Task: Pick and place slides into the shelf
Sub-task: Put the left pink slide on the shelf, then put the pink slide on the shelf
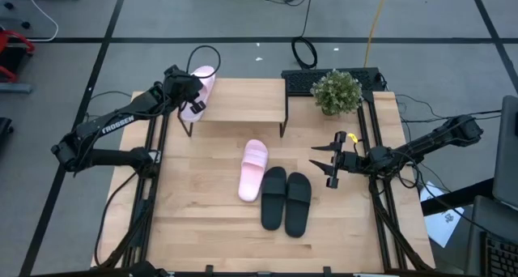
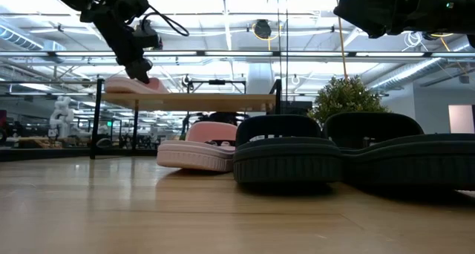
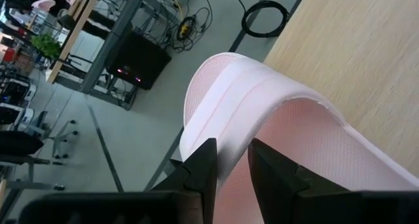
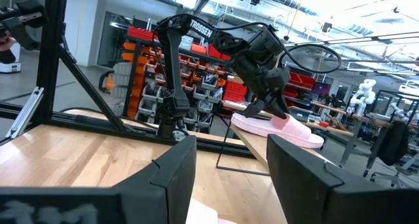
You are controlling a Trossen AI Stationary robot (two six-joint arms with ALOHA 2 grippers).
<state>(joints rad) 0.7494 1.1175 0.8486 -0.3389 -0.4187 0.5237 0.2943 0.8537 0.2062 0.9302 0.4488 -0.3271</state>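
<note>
Foam, by the look: the pink slide point(image 1: 198, 93) seems light and soft. The left gripper point(image 1: 188, 88) pinches its strap at the shelf point(image 1: 239, 107) top's left end. Three slides wait mid-table. The right gripper point(image 1: 328, 160) hangs spread near the table's right edge

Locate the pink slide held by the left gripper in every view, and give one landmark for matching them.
High view: the pink slide lies on the shelf's left end, under the left gripper.
Low view: upper left, on the shelf top.
Left wrist view: fills the centre, strap between the fingers.
Right wrist view: right of centre, on the shelf.
Shared landmark: the shelf's light wooden board.
</note>
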